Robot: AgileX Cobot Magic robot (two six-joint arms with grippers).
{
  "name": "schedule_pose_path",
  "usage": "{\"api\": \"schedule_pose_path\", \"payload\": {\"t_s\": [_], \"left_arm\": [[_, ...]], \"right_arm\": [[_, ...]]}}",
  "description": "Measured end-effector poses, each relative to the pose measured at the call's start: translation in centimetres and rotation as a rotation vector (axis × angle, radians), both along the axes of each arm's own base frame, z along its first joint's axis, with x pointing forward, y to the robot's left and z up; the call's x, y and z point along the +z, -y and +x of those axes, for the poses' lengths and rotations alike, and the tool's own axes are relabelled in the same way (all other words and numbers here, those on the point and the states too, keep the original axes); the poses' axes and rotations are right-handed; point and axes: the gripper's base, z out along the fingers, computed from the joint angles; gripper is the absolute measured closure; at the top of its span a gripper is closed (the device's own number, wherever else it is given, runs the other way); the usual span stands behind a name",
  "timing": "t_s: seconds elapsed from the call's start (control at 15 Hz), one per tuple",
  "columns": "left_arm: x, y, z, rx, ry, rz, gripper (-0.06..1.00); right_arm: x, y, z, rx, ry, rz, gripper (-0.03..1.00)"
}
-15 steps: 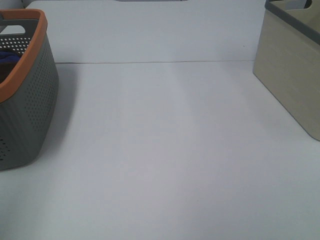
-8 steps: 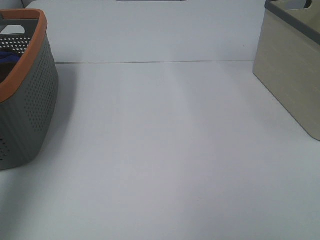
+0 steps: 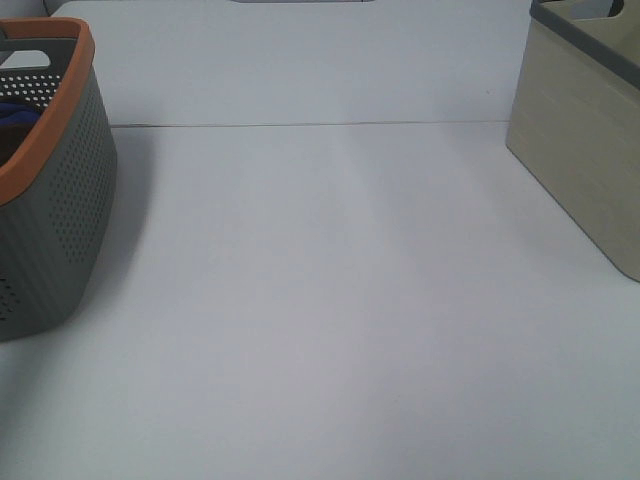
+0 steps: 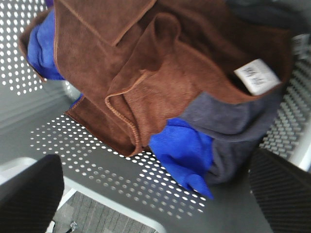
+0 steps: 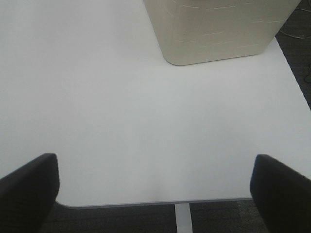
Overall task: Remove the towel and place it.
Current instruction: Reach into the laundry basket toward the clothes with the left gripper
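In the high view nothing of the task looks done. The tabletop (image 3: 330, 300) lies bare between the basket (image 3: 60, 200) on the left and the bin (image 3: 580, 140) on the right. Neither arm shows here. The towel is mostly hidden below the basket's rim, where only a scrap of blue cloth (image 3: 18, 115) and some dark brown cloth peek out. Both containers are cut off by the frame.

The left wrist view looks down into the basket. The towel (image 4: 146, 63) lies crumpled on top of the heap, over the blue cloth and a grey cloth (image 4: 233, 126). The left fingers (image 4: 29, 194) are spread wide above it, holding nothing. Grasping, lifting out and placing are all left to do. The towel's upper folds run out of frame.

In the right wrist view the right fingers (image 5: 26, 189) are spread and empty over the tabletop, with the bin nearby. Nothing marks where the towel should go.
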Motion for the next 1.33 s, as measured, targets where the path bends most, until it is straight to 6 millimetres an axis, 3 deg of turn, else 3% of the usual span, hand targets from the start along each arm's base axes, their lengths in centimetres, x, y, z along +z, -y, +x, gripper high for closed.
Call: {"api": "schedule_pose_path", "payload": {"t_s": [0.07, 0.13, 0.27, 0.4, 0.6, 0.87, 1.07, 1.33], "left_arm": [[-0.6, -0.2, 0.6, 0.0, 0.0, 0.01, -0.05], [-3.4, -0.5, 2.9, -0.016, 0.0, 0.037, -0.05], [-6.5, -0.6, 4.8, -0.031, -0.011, 0.036, -0.05], [-9.3, -0.6, 6.0, -0.058, -0.054, 0.042, -0.05], [-11.8, -0.6, 7.2, -0.086, -0.061, 0.046, -0.04], [-13.6, -0.6, 8.3, -0.134, -0.029, 0.06, -0.02], [-14.2, -0.6, 8.4, -0.153, -0.043, 0.064, 0.06], [-14.9, 0.6, 8.2, -0.181, -0.083, 0.041, 0.12]], "right_arm": [[0.0, 0.0, 0.0, 0.0, 0.0, 0.0, 0.0], [0.0, 0.0, 0.0, 0.0, 0.0, 0.0, 0.0], [0.0, 0.0, 0.0, 0.0, 0.0, 0.0, 0.0], [0.0, 0.0, 0.0, 0.0, 0.0, 0.0, 0.0], [0.0, 0.0, 0.0, 0.0, 0.0, 0.0, 0.0], [0.0, 0.0, 0.0, 0.0, 0.0, 0.0, 0.0], [0.0, 0.0, 0.0, 0.0, 0.0, 0.0, 0.0], [0.0, 0.0, 0.0, 0.0, 0.0, 0.0, 0.0]]}}
